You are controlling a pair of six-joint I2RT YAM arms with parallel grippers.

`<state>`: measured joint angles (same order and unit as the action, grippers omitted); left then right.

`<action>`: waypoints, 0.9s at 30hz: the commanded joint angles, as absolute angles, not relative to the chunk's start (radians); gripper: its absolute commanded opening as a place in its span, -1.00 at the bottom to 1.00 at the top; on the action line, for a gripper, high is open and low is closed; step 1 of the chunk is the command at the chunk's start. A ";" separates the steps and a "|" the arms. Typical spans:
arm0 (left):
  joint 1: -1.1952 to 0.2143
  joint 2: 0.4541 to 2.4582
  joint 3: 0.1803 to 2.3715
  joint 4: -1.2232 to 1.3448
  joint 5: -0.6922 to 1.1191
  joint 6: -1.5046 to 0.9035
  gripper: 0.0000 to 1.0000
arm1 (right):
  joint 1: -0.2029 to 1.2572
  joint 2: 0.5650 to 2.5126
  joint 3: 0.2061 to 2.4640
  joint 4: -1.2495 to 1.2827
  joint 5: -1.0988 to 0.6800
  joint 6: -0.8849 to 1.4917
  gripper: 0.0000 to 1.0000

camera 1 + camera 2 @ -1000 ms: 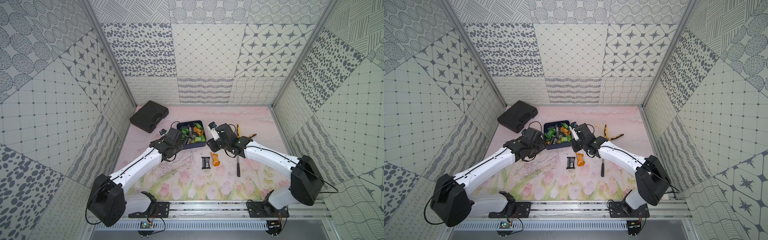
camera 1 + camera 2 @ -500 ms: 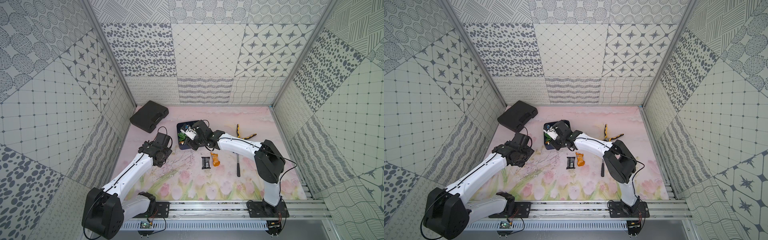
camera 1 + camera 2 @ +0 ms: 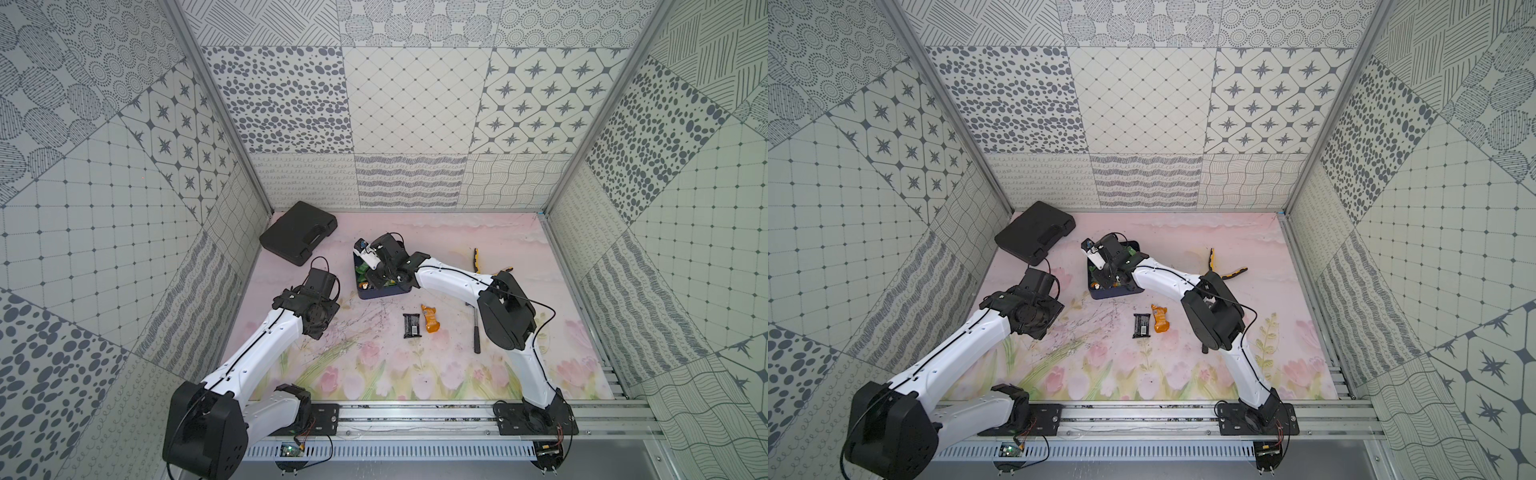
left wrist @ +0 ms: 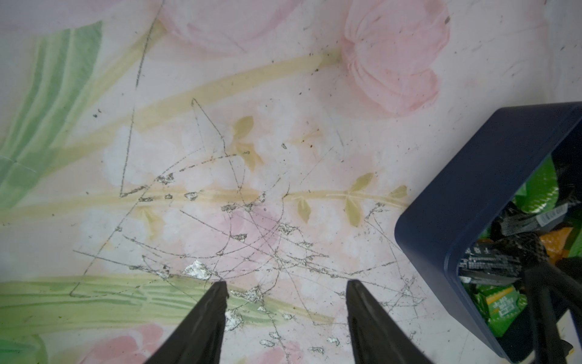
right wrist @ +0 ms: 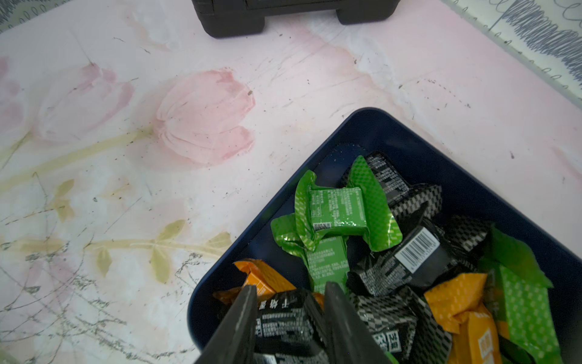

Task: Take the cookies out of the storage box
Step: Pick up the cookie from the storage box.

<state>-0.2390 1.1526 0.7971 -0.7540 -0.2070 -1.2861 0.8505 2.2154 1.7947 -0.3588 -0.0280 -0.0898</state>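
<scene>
Black cookie point(image 5: 286, 318) | wrist-only: right fingers point(image 5: 239, 324) seemingly pinch it | left fingers point(image 4: 201, 324) spread

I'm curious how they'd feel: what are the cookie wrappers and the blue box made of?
The cookie wrappers look like thin glossy plastic film, maybe foil-lined: they crinkle and glint. The storage box looks like smooth, matte navy metal or hard plastic, with thin walls and rounded corners; the pictures cannot settle which.

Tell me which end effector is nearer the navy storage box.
Right. The right end effector is inside the storage box, straddling a black cookie packet. The left end effector hangs open over the mat beside the box.
</scene>
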 commanded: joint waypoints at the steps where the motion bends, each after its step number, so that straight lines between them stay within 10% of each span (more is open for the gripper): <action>1: -0.221 1.141 0.796 -0.820 -0.195 -1.283 0.27 | 0.848 2.257 1.853 -0.398 0.006 -0.089 -0.28; 17: -0.210 1.115 0.785 -0.825 -0.193 -1.270 0.26 | 0.849 2.285 1.890 -0.444 0.012 -0.106 -1.00; 27: -0.208 1.088 0.769 -0.775 -0.201 -1.211 0.25 | 0.850 2.188 1.913 -0.443 0.046 -0.111 -1.00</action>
<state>-0.2123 1.1023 0.7830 -0.7780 -0.1936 -1.2709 0.8505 2.2627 1.8729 -0.4618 0.0242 -0.1097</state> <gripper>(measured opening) 0.623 0.046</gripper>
